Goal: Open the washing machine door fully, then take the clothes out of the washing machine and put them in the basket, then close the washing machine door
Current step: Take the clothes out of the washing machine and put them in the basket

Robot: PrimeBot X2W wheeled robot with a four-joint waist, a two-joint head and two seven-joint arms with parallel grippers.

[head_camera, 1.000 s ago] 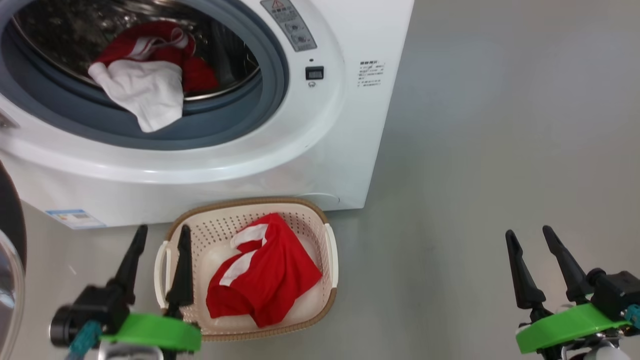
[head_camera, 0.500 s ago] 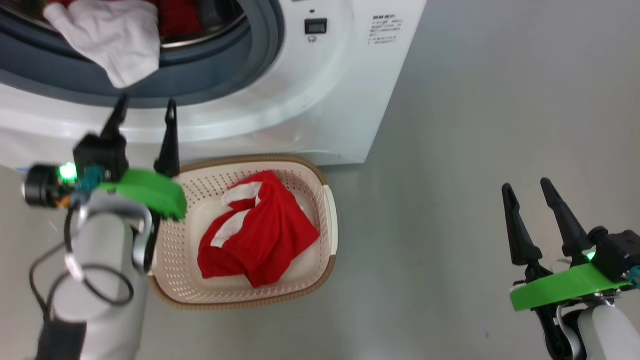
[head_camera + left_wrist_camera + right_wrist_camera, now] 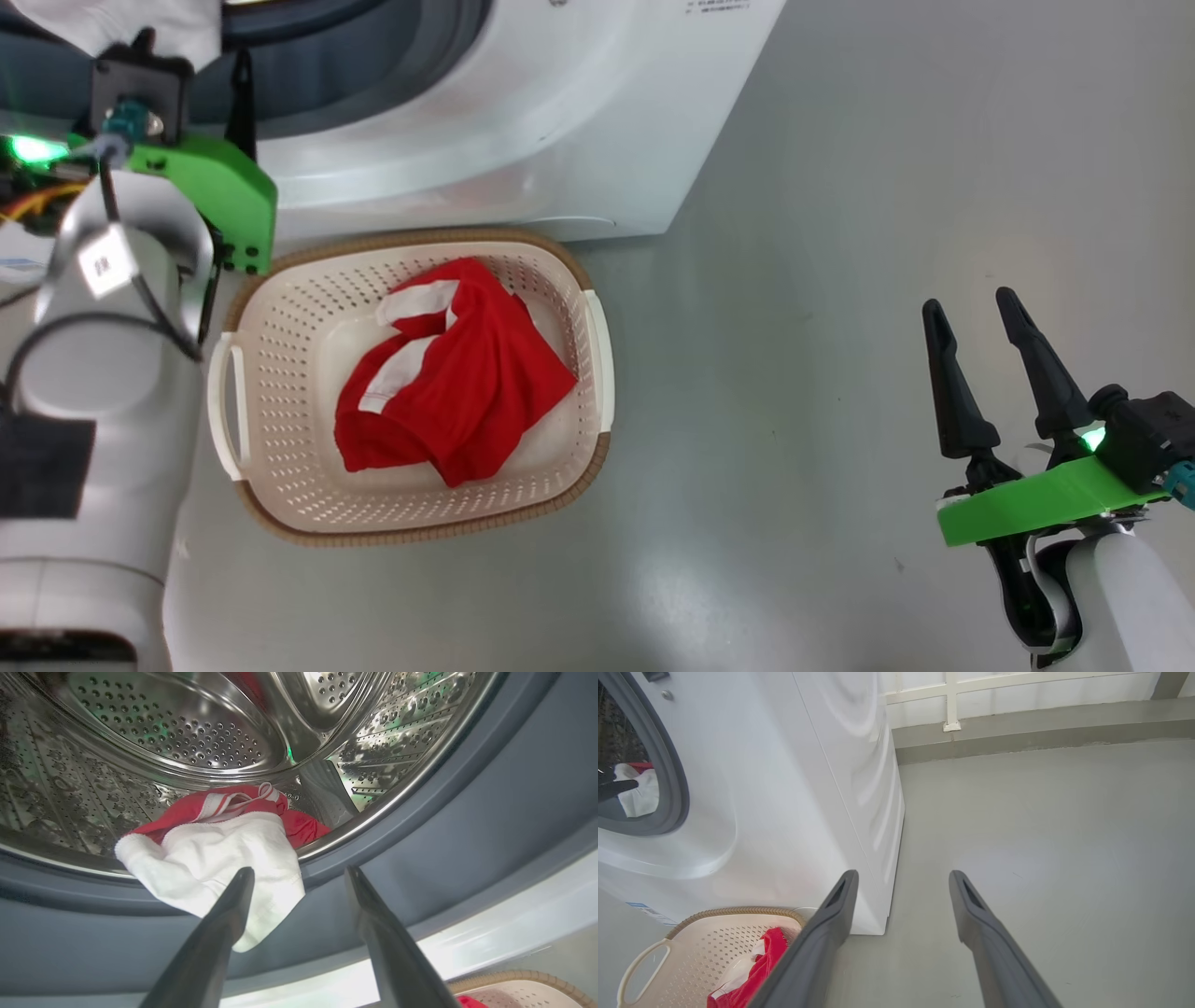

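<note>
The washing machine [image 3: 523, 121] is a white box with a wide grey gasket [image 3: 467, 835] around a perforated steel drum [image 3: 177, 732]. A soft white cloth [image 3: 219, 868] lies across the drum's lower lip and spills over the gasket. Its long axis runs from inside the drum outward, with the rounded free end pointing down toward the machine's front. Behind it, on the drum floor, sits a red striped garment [image 3: 187, 809], bunched, with a white-banded edge turned up toward the back.

The basket [image 3: 299, 308] stands on the grey floor [image 3: 840, 233], just beside the foot of the machine's front. It is cream, perforated, brown-rimmed and upright. Its long axis runs handle to handle, roughly along the machine's front. In its middle lies a crumpled red-and-white garment [image 3: 457, 383], its white stripes toward the machine side and its bulk sloping to the basket's near edge.

The left gripper [image 3: 299, 870] is up at the machine's opening, fingers spread apart and holding nothing. In the left wrist view one finger overlaps the white cloth's lower part, and I cannot tell whether it touches. The right gripper [image 3: 968, 299] hangs over bare floor well apart from the basket, fingers likewise apart and empty
</note>
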